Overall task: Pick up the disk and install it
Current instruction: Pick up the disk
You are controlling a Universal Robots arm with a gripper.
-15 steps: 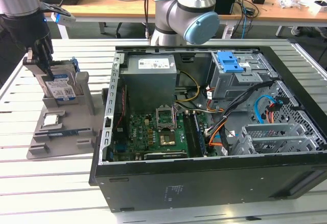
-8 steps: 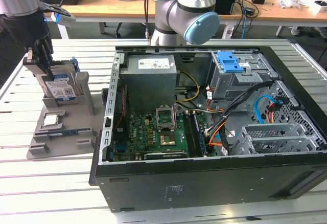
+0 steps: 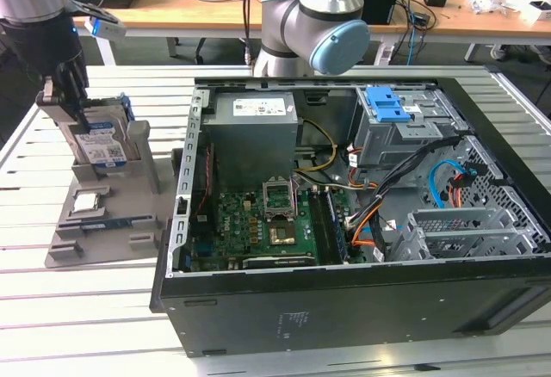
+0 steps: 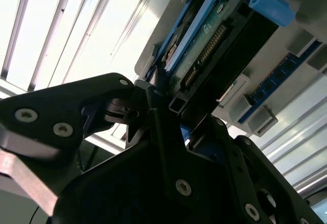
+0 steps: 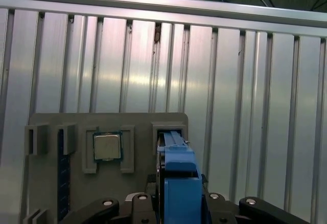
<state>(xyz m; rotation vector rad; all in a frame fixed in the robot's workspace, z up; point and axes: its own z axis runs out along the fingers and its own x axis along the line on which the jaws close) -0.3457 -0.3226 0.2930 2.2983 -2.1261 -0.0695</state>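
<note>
Disk point(image 3: 102, 149) in holder point(image 3: 143, 160) (gripper point(image 3: 82, 119) tight around)

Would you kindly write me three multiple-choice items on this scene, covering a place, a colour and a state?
1. The computer case is: A shut; B open; C upended.
2. The disk stands: A inside the case; B on a desk; C in the grey holder.
3. Its carrier is: A blue; B red; C yellow.
Key: 1 B, its motherboard shows. 2 C, the holder sits at the exterior view's left of the case, with the gripper at the disk. 3 A, blue frames the disk in both wrist views.
</note>
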